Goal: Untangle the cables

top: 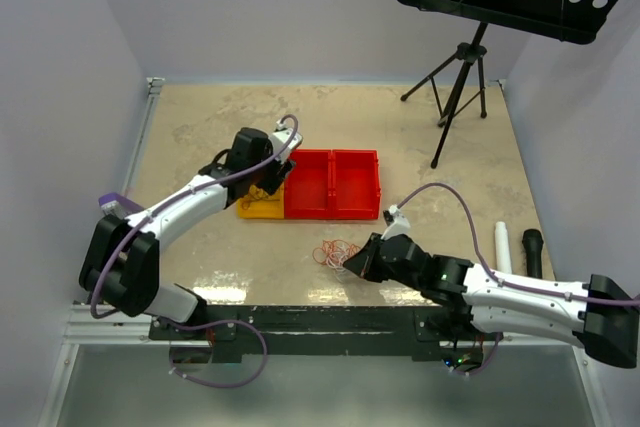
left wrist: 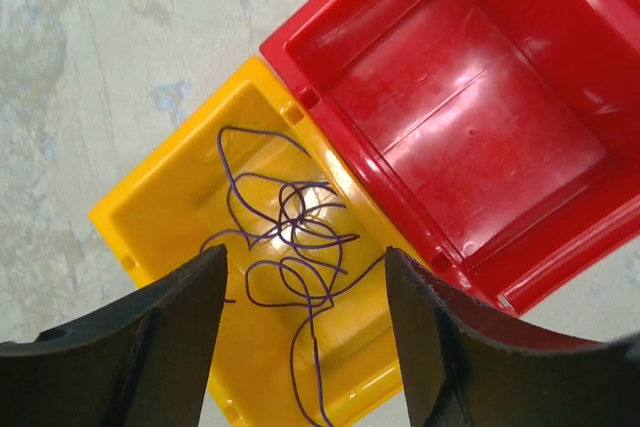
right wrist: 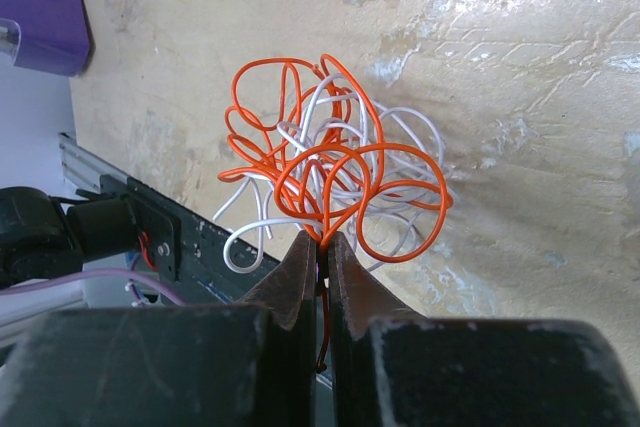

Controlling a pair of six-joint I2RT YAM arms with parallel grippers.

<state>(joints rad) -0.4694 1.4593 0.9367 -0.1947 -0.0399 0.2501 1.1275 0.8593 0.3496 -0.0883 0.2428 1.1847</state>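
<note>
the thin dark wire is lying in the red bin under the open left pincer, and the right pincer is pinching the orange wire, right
Wrong bin: the left wrist view shows the thin dark wire lying in the yellow plastic bin beside the red plastic bin. The rest holds: the left pincer is open above it, and the right pincer pinches the thin orange wire.

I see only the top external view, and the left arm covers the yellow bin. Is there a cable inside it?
Observer: Yes, a dark purple cable lies in loose loops in the yellow bin.
Operator: Do the left fingers hold it?
Observer: No, the left fingers stand open above it, holding nothing.
Operator: What do the right fingers hold?
Observer: The right fingers are shut on the orange cable, which is tangled with a white cable.
</note>
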